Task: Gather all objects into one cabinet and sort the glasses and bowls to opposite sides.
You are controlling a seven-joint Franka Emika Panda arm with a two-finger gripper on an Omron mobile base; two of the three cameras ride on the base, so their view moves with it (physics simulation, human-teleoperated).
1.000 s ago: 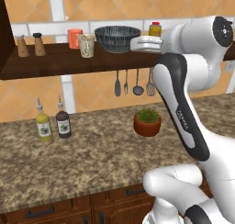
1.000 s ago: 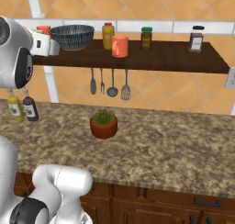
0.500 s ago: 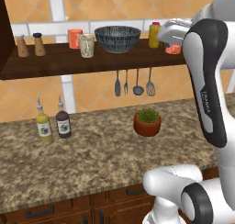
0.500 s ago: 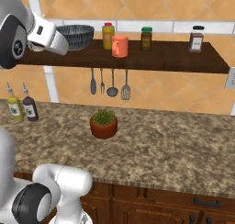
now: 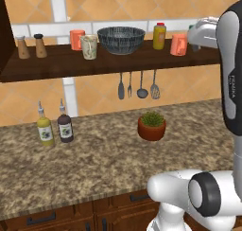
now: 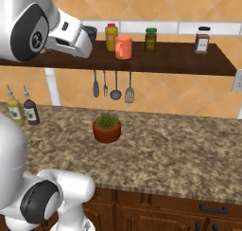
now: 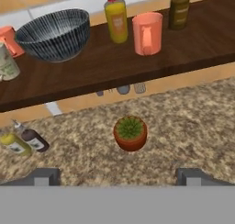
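Arm swung right; speckled granite counter (image 5: 104, 159)

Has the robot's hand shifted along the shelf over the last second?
Yes. In the left base view the gripper has swung right, from beside the dark grey ribbed bowl to past the right-hand coral-orange cup.

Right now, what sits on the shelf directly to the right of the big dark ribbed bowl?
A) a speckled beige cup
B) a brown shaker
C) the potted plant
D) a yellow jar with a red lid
D: in the left base view the yellow jar stands just right of the bowl on the shelf.
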